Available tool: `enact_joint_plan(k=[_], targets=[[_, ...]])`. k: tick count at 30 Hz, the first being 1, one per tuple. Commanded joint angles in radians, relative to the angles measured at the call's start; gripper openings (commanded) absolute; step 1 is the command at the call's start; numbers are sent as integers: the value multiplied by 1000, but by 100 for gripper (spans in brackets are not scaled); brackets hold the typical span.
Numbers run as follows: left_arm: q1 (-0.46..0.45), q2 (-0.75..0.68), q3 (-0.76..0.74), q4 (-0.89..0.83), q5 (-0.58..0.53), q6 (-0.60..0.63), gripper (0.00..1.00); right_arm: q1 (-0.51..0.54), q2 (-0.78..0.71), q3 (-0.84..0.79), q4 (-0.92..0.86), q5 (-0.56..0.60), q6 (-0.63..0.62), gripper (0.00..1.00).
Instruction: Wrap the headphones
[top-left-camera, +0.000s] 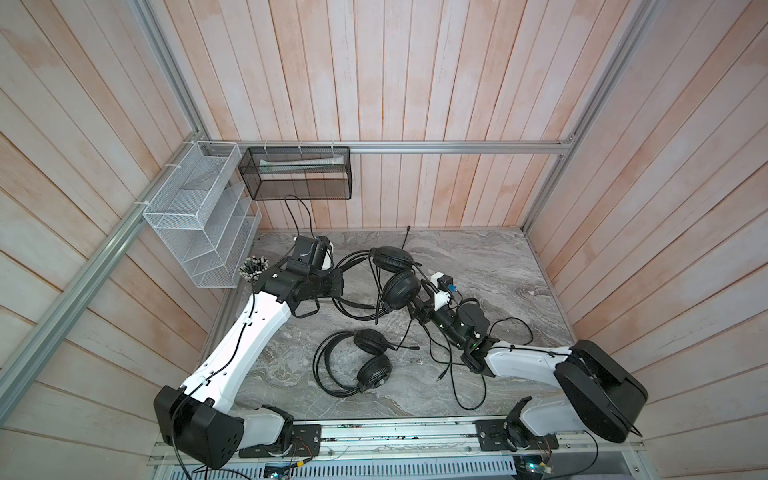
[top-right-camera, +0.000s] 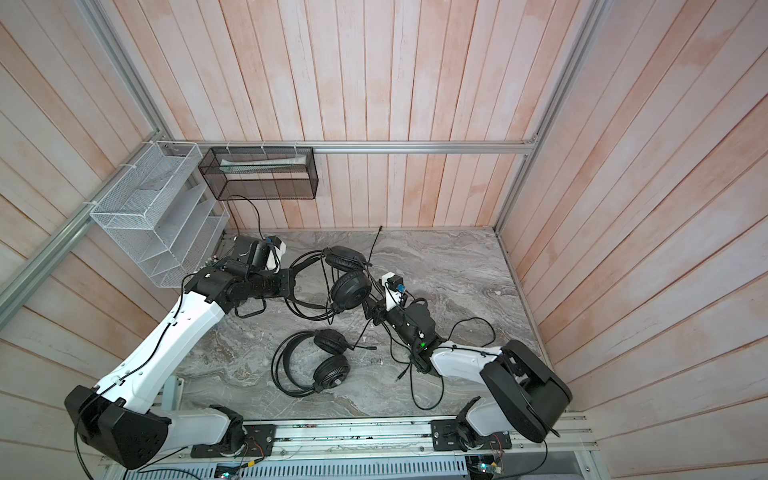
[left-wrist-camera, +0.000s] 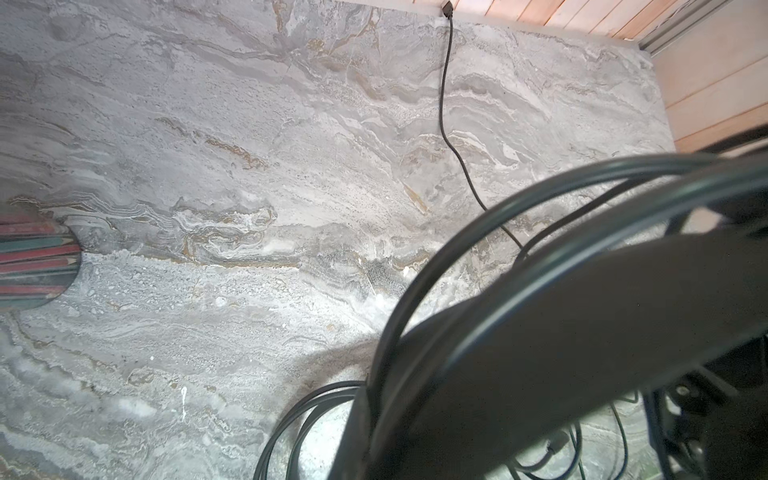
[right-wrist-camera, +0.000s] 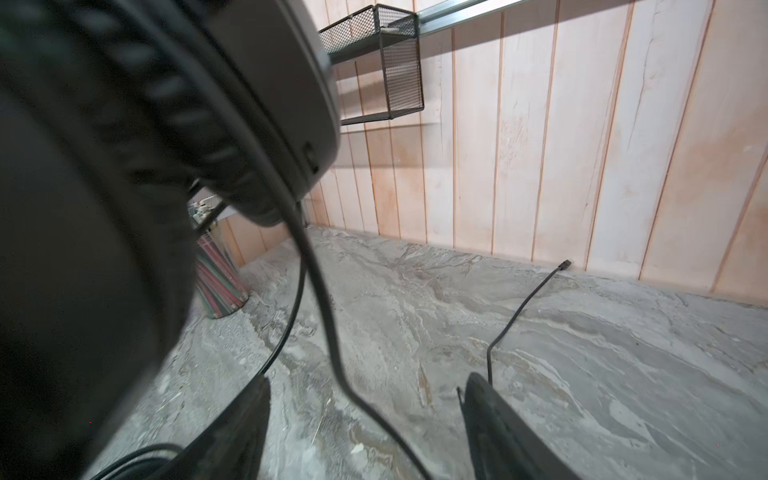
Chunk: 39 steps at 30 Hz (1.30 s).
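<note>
The near headset (top-left-camera: 374, 371) lies flat at the lower middle of a top view, its wire loose. Just above it, the right gripper (right-wrist-camera: 368, 380) is spread wide, and the thin cable (right-wrist-camera: 331, 328) runs between its 2 fingers. I think it should close softly so the cable can slide. Further up, mid-frame, is the far headset (top-left-camera: 400, 289). The left gripper (top-left-camera: 341, 286) pinches its headband (left-wrist-camera: 540, 316) and should hold tight. The plug (right-wrist-camera: 564, 264) lies by the back wall.
</note>
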Motion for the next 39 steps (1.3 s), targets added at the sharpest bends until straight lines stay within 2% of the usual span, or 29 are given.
enact_joint_plan(k=[1,6,8,10,11,13,15,19,26,34,39], targets=[[0,-45,45,35,41,-32,0,-15,83,84,81,-27,-37,72],[0,-53,28,36,39,-30,0,-35,144,133,92,35,-54,68],[0,-56,19,41,40,-29,0,-43,146,140,94,18,-61,55],[2,-55,15,42,39,-29,0,-44,126,144,70,-4,-79,26],[2,-55,14,43,38,-29,0,-44,113,144,55,-9,-84,17],[5,-53,9,48,35,-26,0,-44,60,124,25,-11,-91,5],[11,-49,8,50,32,-24,0,-43,-12,89,-13,22,-92,0],[20,-43,1,64,10,-27,0,-36,-195,7,-113,108,-118,0],[44,-55,0,113,18,-68,0,22,-495,-110,-330,185,-175,0],[51,-28,4,126,38,-77,0,274,-588,-98,-495,341,-264,0],[53,-8,-13,123,20,-63,0,341,-624,-18,-565,387,-313,0]])
